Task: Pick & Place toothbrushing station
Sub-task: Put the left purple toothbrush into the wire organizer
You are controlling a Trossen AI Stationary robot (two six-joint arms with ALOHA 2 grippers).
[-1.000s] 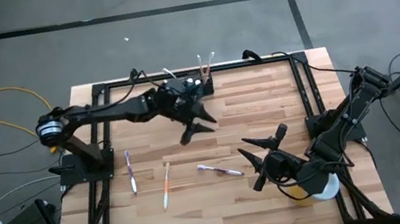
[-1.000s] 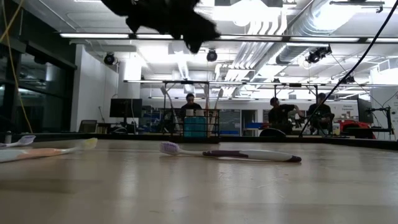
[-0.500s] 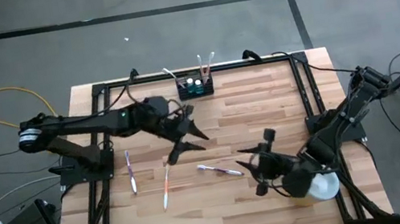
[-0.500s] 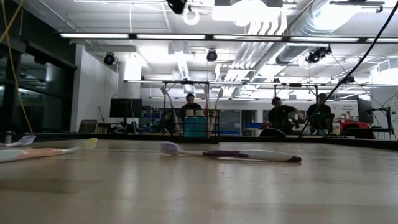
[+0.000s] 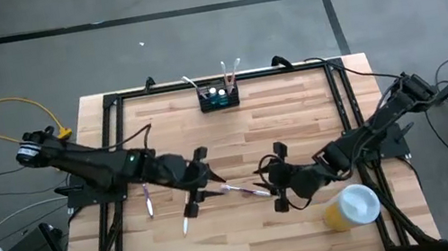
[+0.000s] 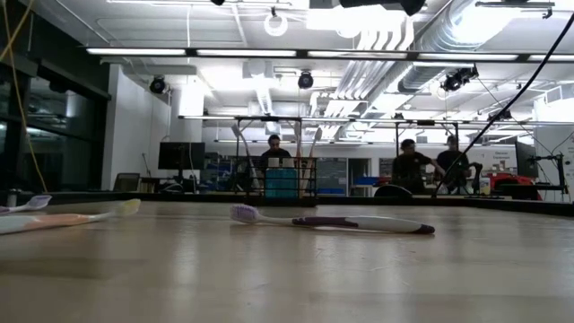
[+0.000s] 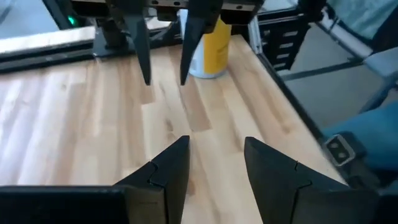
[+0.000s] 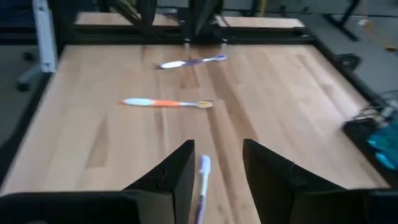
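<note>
The toothbrushing station (image 5: 219, 99) holds upright brushes (far edge); both grippers' jaws are parted, holding nothing.

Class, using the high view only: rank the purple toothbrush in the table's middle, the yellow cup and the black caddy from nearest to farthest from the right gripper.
From the right gripper:
1. Purple toothbrush, beside the fingertips, mid-table.
2. Yellow cup, toward the table's right front corner.
3. Black caddy, at the far edge.
</note>
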